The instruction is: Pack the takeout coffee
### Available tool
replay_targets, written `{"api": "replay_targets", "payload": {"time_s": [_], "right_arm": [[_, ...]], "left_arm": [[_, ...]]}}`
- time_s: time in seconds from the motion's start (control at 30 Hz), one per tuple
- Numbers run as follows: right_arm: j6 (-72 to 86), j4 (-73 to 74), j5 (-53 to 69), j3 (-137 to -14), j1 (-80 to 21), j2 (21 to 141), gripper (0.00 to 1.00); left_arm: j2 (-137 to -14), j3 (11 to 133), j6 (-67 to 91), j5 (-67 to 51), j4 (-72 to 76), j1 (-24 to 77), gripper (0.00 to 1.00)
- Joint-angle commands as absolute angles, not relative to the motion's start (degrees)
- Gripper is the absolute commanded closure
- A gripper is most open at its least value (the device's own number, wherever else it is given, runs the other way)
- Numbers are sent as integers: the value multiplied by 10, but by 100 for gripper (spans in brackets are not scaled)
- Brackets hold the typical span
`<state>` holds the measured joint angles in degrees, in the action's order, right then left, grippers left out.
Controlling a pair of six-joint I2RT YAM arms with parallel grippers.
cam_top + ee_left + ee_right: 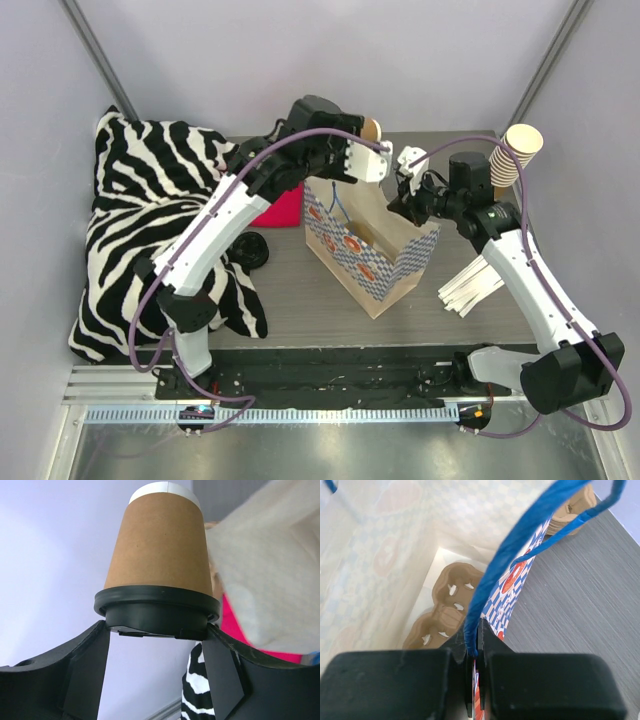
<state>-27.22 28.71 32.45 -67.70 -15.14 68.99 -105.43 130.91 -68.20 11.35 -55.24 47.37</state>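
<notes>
Closest to the lens, at 5 and 7 o'clock in the left wrist view: left fingers [85,670], spread wide and grasping the coffee [160,545] by the sides of its black lid [157,607]. Lid end toward the camera, tan body and white-rimmed base pointing away at 12 o'clock, off the counter [300,300]. From above, coffee poking out past those fingers, just beyond the bag [375,255] at its 12 o'clock, not inside it. Right fingers [545,690] clenched on the bag's rim, blue handle [520,555] caught between them, at the bag's 2 o'clock corner. Inside the bag, a brown carrier [445,612] lying on the bottom. On the counter: cup stack [510,155] at the bag's 2 o'clock, white sticks [470,285] at 4 o'clock, loose lid [252,248] at 9 o'clock, touching a zebra cloth [150,200].
</notes>
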Motion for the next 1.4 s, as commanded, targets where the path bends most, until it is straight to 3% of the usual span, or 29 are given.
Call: {"api": "replay_targets", "payload": {"time_s": [0.0, 0.27, 0.57, 0.77, 0.9, 1.03, 1.2, 1.37], "right_arm": [[-296, 271, 313, -680, -142, 693, 99], [-295, 263, 316, -700, -142, 702, 99], [-325, 266, 284, -727, -112, 714, 99], [-336, 270, 273, -744, -103, 729, 99], [-340, 270, 268, -748, -98, 731, 99], [-356, 277, 264, -746, -84, 724, 99], [-374, 292, 260, -737, -76, 702, 99], [-382, 305, 258, -727, -75, 684, 99]], "left_arm": [[-1058, 1383, -613, 119, -524, 448, 97], [-1041, 1395, -507, 141, -504, 428, 96], [-1017, 1411, -354, 72, -777, 323, 96], [-985, 1287, -318, 15, -953, 282, 97], [-972, 1139, -281, 4, -954, 285, 96], [-1024, 1092, -221, 0, -954, 283, 96], [-1109, 1122, -137, -65, -953, 284, 95], [-1178, 1137, -108, -50, -947, 289, 89]]}}
